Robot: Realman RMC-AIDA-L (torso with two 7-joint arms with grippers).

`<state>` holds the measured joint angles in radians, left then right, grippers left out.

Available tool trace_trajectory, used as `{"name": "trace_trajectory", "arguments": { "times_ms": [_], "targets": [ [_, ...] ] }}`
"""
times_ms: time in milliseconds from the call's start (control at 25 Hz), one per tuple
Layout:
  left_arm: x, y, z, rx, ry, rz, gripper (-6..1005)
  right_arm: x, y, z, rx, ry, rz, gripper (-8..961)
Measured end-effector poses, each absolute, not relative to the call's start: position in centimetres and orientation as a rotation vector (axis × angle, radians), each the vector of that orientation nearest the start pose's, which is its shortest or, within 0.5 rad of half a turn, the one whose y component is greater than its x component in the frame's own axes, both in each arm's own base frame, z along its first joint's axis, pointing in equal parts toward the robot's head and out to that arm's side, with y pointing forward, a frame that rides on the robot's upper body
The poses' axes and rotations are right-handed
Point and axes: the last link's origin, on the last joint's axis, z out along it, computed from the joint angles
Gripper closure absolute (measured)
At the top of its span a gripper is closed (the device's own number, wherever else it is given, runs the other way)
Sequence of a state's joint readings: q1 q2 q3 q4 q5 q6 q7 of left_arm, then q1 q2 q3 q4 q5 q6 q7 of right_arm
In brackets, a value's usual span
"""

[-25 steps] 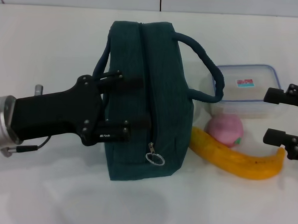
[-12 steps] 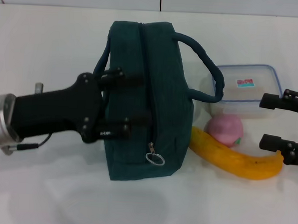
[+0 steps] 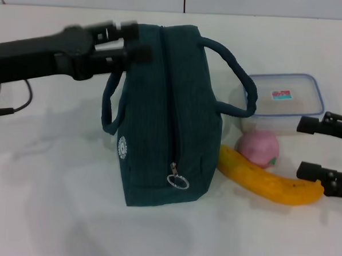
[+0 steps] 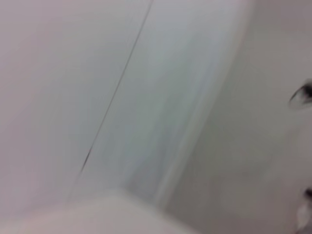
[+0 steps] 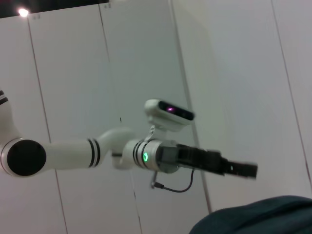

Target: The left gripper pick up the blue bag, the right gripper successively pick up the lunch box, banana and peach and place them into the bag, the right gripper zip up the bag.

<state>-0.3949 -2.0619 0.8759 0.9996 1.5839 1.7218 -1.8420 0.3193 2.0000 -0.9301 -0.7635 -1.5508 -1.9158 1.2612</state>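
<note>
The dark blue-green bag [image 3: 166, 116] stands upright mid-table, its zipper closed and the ring pull [image 3: 178, 180] at the near end. Its left handle [image 3: 108, 104] droops down the side. My left gripper [image 3: 127, 39] hovers, blurred, at the bag's far left top corner, fingers apart and holding nothing; it also shows in the right wrist view as the left gripper [image 5: 240, 169] above the bag [image 5: 258, 217]. Right of the bag lie the clear lunch box [image 3: 281, 102], the pink peach [image 3: 258, 147] and the banana [image 3: 268, 182]. My right gripper [image 3: 310, 148] is open beside the banana's tip.
The white table [image 3: 52, 202] ends at a pale wall behind. The bag's right handle [image 3: 239, 77] arches over toward the lunch box. The left wrist view shows only blurred wall panels.
My left arm swung up and back from the bag's left side to its far top corner. The left handle's lower part is now in view. My right gripper shifted slightly left and down.
</note>
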Motion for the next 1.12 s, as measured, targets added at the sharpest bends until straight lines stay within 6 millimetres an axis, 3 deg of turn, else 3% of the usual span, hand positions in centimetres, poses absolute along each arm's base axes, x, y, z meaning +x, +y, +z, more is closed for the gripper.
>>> {"name": "trace_trajectory", "arguments": {
  "times_ms": [160, 480, 800, 1120],
  "targets": [
    [-20.1, 33.0, 7.8, -2.683, -1.073, -0.819, 258, 25.5, 26.0, 4.6, -2.764, 0.275, 1.165, 200],
    [-19.5, 33.9, 10.5, -2.564, -1.301, -0.659, 275, 25.9, 25.8, 4.3, -2.761, 0.299, 1.173, 200],
    [-19.3, 33.9, 9.3, -2.564, -1.448, -0.514, 292, 25.9, 25.8, 4.0, -2.765, 0.301, 1.169, 200],
    [-18.7, 34.3, 7.4, -2.595, -1.53, -0.482, 309, 26.1, 25.8, 3.6, -2.759, 0.308, 1.176, 201]
  ]
}}
